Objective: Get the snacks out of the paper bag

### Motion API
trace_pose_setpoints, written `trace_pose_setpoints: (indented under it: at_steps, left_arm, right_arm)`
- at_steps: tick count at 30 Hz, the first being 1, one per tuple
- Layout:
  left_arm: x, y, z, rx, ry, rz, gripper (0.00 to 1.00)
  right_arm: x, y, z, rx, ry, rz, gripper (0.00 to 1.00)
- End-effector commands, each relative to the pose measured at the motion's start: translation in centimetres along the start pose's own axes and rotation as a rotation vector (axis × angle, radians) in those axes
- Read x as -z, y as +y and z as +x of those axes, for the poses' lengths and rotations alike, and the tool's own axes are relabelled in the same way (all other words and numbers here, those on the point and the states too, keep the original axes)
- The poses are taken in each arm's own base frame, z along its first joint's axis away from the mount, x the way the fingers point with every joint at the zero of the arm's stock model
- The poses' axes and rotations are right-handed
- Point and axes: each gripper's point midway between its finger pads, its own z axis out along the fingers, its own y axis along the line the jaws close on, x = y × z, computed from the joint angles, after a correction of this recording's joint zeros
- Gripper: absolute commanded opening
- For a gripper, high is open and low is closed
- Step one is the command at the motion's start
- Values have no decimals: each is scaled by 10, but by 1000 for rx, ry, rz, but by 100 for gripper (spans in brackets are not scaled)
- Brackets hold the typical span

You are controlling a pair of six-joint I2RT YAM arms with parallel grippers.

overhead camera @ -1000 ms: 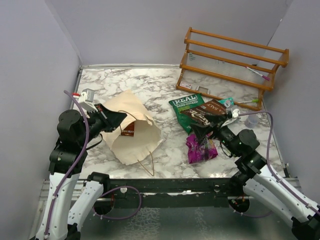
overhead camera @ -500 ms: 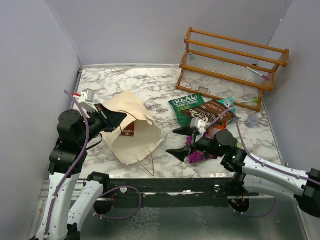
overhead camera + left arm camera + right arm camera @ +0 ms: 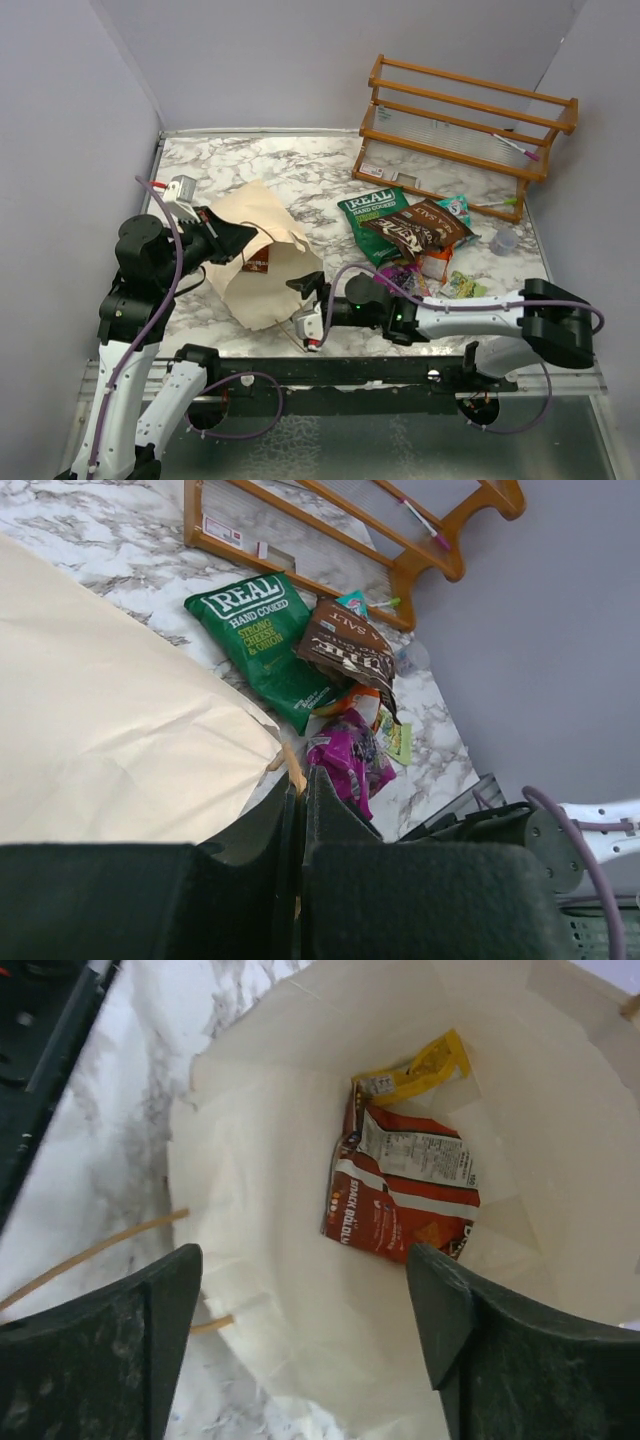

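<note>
The paper bag point(image 3: 262, 268) lies on the left half of the marble table point(image 3: 300, 165), its mouth turned toward the near right. In the right wrist view two snacks lie deep inside the bag point(image 3: 290, 1360): a red packet point(image 3: 405, 1195) and, just beyond it and touching it, a yellow packet point(image 3: 420, 1068). The other snacks lie in a loose pile on the table to the right of the bag. The green bag point(image 3: 368, 215) lies flat with the dark brown packet point(image 3: 415, 228) overlapping its right edge. An orange packet point(image 3: 436, 262) and a light-green packet point(image 3: 462, 287) lie nearer the front. A magenta-purple packet point(image 3: 400, 277) is partly hidden behind the right arm, and a small teal packet point(image 3: 453, 206) lies at the far side of the pile. The left gripper point(image 3: 236, 240) is clamped tight on the bag's upper handle; in its own view the closed fingers point(image 3: 330, 820) pinch the brown cord handle point(image 3: 294, 770) beside the paper edge. The right gripper point(image 3: 302, 300) sits right at the bag's mouth. Its fingers point(image 3: 120, 1340) are spread wide to either side of the opening and hold nothing. An orange wooden rack point(image 3: 470, 130) stands at the far right of the table. A clear plastic cup point(image 3: 505, 241) stands near the rack's front right corner.
</note>
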Motion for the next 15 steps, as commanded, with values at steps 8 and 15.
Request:
trace_pose_setpoints:
  at_steps: [8,15]
  left_arm:
    - [6,-25,5,-85,49,140,0]
    - [12,-31,2,-108,49,148,0]
  right_arm:
    - [-84,-26,43,238,113,124,59]
    - [-124,-24,76,217,194,122,59]
